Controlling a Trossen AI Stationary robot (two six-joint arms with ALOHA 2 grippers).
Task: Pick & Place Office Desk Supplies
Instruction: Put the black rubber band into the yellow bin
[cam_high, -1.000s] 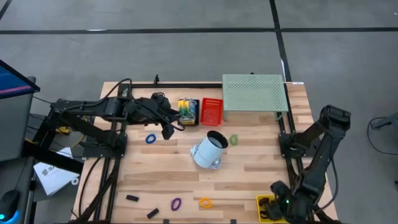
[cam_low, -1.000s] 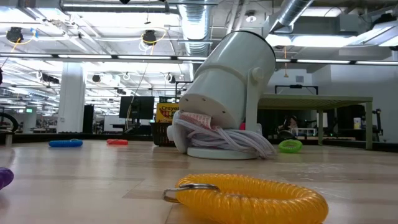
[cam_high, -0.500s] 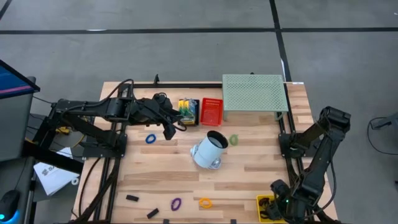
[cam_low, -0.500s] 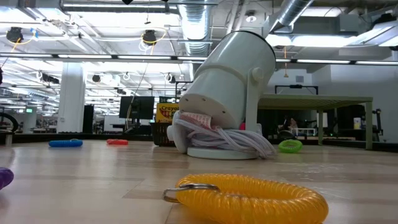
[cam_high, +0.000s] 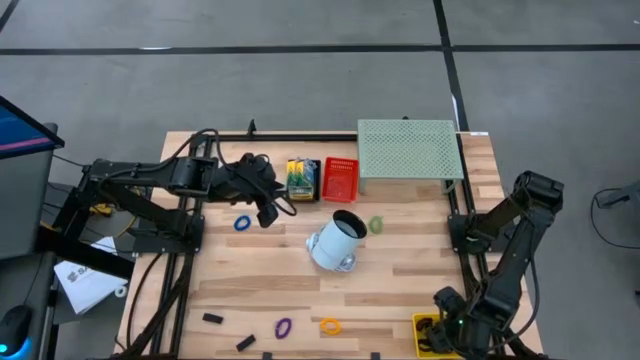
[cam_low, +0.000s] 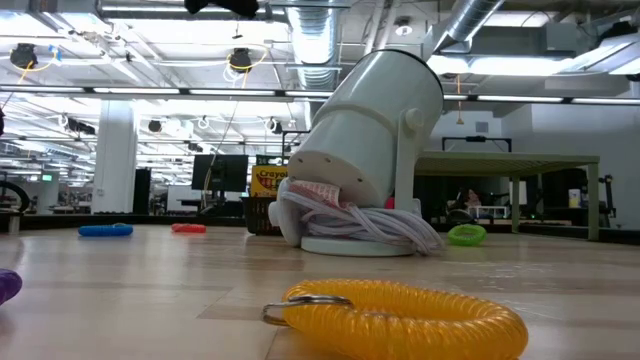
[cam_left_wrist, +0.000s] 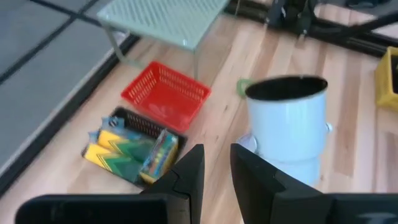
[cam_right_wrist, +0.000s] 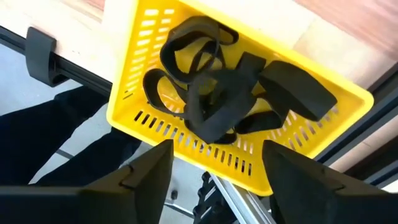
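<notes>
From above, the right claw (cam_high: 440, 335) sits low at the desk's (cam_high: 420, 260) near right corner over the yellow slotted plastic basket (cam_high: 428, 335), and little has shifted there in the last second; the left arm has drawn back a touch, its left claw (cam_high: 268, 212) now hanging near the far edge, just beside the black tray of yellow-green crayon boxes (cam_high: 301, 178) and the red mesh basket (cam_high: 340, 178). Loose supplies lie scattered: a blue rubber-band ring (cam_high: 242, 223) close by the left claw, a purple ring (cam_high: 283, 327) and an orange coiled ring (cam_high: 330, 325) at the near edge, black binder clips (cam_high: 212, 319) toward the near left corner. At desk level, the orange coil (cam_low: 395, 315) lies flat in front of the tipped white metal cup (cam_low: 365, 140), nothing stirring. Left wrist view: the left claw's fingers (cam_left_wrist: 186, 177) stand a narrow gap apart with nothing between them, and the crayon boxes (cam_left_wrist: 127, 149) lie flat with their long axis running along the tray. Right wrist view: here's the change — the right claw's fingers (cam_right_wrist: 152, 165) have sprung wide apart and empty above the yellow basket (cam_right_wrist: 186, 152), where black bands (cam_right_wrist: 214, 93) lie heaped. That reads as an empty claw just opened; the heap points no single way.
</notes>
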